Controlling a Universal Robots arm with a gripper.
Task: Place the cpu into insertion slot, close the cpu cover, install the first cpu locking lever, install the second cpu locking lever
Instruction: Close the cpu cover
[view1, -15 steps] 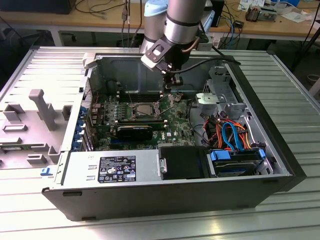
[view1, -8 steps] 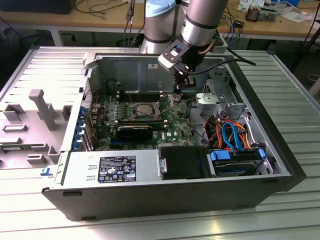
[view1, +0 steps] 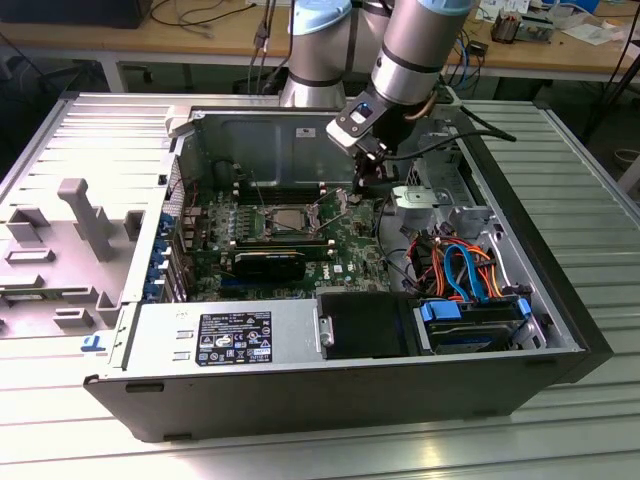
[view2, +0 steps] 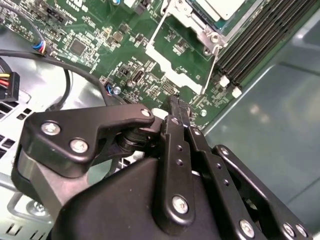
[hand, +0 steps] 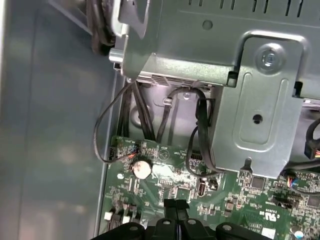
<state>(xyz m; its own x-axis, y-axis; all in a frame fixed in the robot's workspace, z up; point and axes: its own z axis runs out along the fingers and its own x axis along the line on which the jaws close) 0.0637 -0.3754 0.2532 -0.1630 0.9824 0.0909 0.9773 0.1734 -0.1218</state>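
The open computer case (view1: 560, 330) lies on its side with the green board (view1: 350, 255) inside. The cpu (view1: 288, 214) sits as a silvery square in the insertion slot (view1: 264, 222) at the board's middle. In the second wrist view the cpu (view2: 225, 6) lies beside the open silvery cpu cover (view2: 192, 22). Two thin wire levers (view2: 214, 65) run beside the socket; I cannot tell whether they are latched. My gripper (view1: 362, 190) hangs just to the exterior view's right of the socket. It is shut and holds nothing (view2: 175, 104) (hand: 175, 204).
Long black memory slots (view2: 255, 40) run beside the socket. A black graphics card (view1: 270, 265) lies nearer the front. A grey metal drive bracket (hand: 255, 115) and black cables (hand: 197, 130) crowd one side. A power supply (view1: 225, 335) and orange and blue cables (view1: 465, 270) sit at the front.
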